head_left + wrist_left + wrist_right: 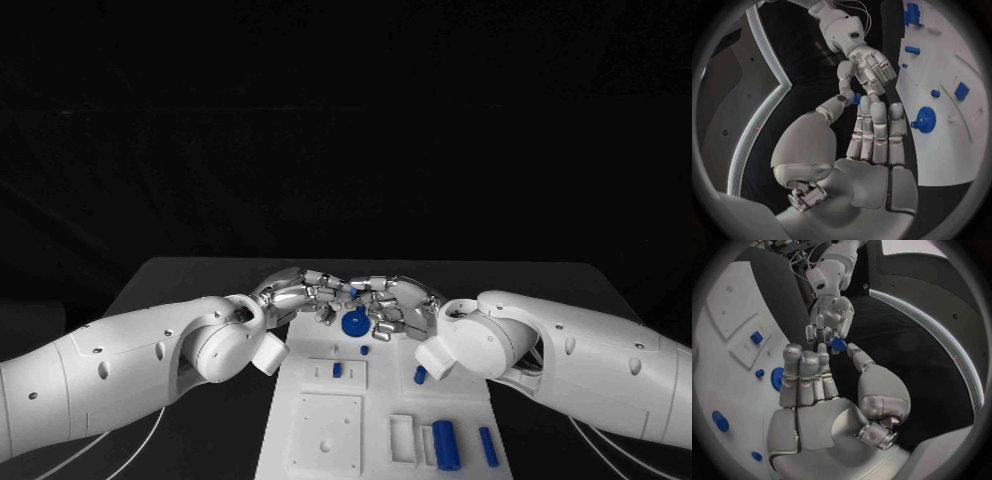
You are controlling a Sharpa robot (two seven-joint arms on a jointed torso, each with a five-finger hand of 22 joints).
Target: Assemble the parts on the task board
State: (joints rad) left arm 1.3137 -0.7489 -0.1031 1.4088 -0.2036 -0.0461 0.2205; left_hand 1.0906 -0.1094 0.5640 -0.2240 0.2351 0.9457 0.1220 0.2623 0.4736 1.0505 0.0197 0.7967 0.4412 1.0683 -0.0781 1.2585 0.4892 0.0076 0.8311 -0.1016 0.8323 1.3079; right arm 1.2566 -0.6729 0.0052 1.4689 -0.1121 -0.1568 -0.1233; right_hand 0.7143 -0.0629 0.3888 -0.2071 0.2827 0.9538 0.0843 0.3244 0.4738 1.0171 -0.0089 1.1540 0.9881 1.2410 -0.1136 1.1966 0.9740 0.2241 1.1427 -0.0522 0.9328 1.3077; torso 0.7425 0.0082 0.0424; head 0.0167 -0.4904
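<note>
Currently a small blue part (838, 344) is pinched between the fingertips of the left hand (299, 292), raised over the task board's (325, 425) far end, just above the blue round part (355, 322).

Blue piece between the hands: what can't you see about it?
- Head view: the fingers of the left hand and right hand crowd over the blue piece, so its shape is unclear.
- Wrist views: the blue piece is small and partly covered by fingertips; the left hand holds it.
- Head view: the board is hidden under the hands at its far end.
</note>
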